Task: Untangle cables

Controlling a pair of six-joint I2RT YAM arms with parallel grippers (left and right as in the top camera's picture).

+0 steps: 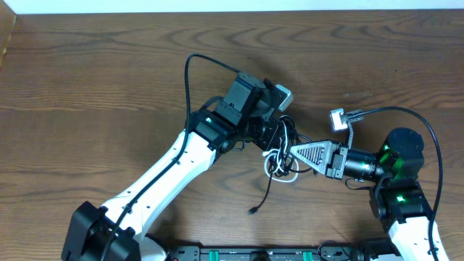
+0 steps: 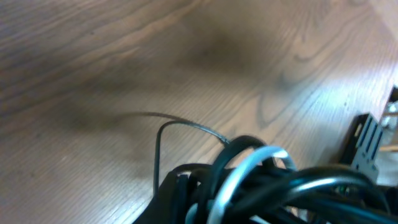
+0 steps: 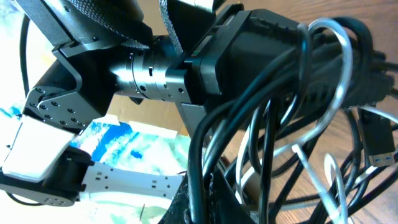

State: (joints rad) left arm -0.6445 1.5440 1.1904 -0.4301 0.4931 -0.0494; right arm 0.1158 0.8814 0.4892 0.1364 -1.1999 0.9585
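**Cable knot held from both sides.** The cables [image 1: 281, 154] form one knot of black loops threaded by a white cord [image 3: 336, 81]; every place below is given from this knot. My left gripper [image 1: 274, 136] meets its upper-left side, jaws pressed together on a clutch of strands that fills the bottom of the left wrist view. My right gripper [image 1: 292, 155] enters from the right. Its jaws are likewise pressed together and, as far as the crowded right wrist view allows, pinch black strands at the knot's edge. A loose tail [image 1: 258, 199] with a small plug end trails from the knot toward my base across the table [image 1: 109, 72].

The step in hand, by my judgement, is to pass the knot from my right gripper to my left. To do it well I should:
- let go with my right gripper and back it away slowly and level;
- watch whether the loops slide or cinch;
- ease off where strands drape over my left gripper's body, since a snag there would tighten the knot.
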